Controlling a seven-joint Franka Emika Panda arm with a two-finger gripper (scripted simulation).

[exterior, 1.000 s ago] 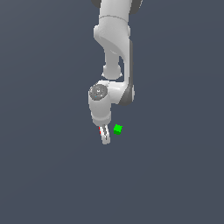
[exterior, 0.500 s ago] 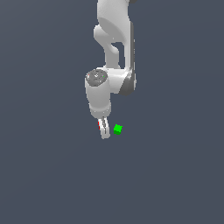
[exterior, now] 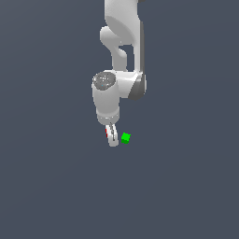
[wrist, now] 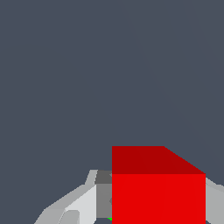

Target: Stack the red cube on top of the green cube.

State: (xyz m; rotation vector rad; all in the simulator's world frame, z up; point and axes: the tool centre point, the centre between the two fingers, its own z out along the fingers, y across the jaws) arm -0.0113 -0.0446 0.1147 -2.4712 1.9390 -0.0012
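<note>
Looking at the exterior view, you see the gripper point(exterior: 112, 138) hanging from the white arm point(exterior: 122, 56) over the plain dark floor point(exterior: 56, 186), its fingers close together with only a thin red sliver of the red cube point(exterior: 107, 132) showing at their left edge. The green cube point(exterior: 125, 137) sits just beside the fingertips, toward the exterior view's right, and apart from them by a small gap. From there you cannot tell whether the fingers rest on the floor or hang above it.

The wrist view gives you what the outside camera hides: the red cube point(wrist: 158, 192) fills the space between the fingers point(wrist: 78, 205), with pale finger surfaces pressed against both its sides, so the gripper is clamped on it. You see the cube's bright front face and its darker top face plainly. Only a tiny green speck point(wrist: 110, 218) peeks out at the red cube's lower corner, so here the green cube is almost wholly covered, whereas the exterior view shows it whole.
</note>
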